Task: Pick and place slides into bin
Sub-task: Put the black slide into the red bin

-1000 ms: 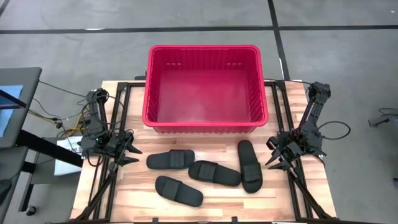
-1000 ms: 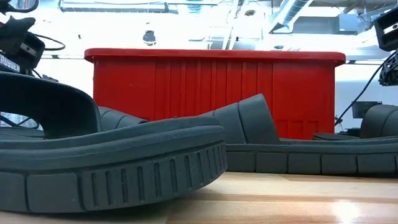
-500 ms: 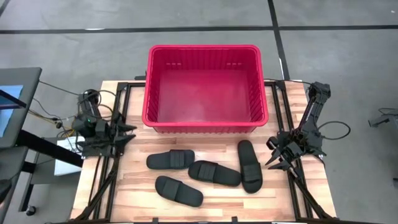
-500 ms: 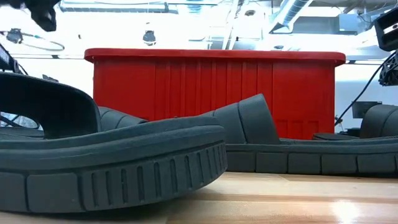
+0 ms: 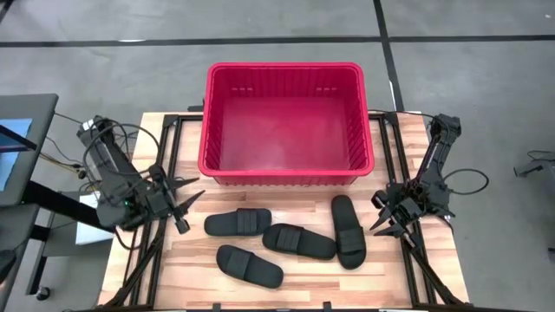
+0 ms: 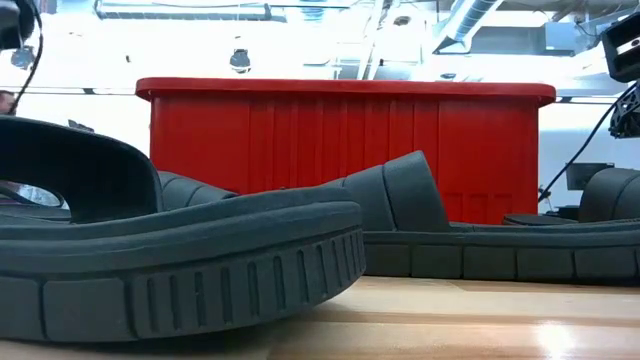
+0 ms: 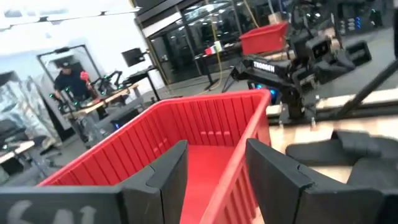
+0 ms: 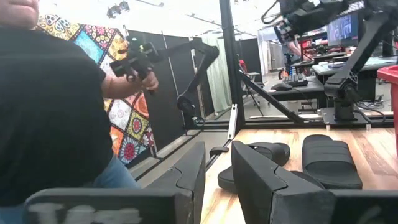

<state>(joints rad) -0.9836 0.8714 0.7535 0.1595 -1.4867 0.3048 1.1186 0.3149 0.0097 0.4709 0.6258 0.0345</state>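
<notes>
1. The bin (image 5: 286, 121) stands at upper centre of the high view, nothing inside.
2. Four slides (image 5: 290, 238) lie on the table (image 5: 416, 277) below it, lower centre.
3. Left gripper (image 5: 186, 208), left of frame, fingers spread, holding nothing.
4. Right gripper (image 5: 386, 224), right of frame, fingers narrowly parted, holding nothing.

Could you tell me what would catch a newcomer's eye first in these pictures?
The big red bin at the table's far edge stands out at once, and nothing shows inside it. In front of it four black slides lie scattered on the wooden table. The left gripper hangs open by the leftmost slide, while the right gripper waits at the table's right side.
</notes>
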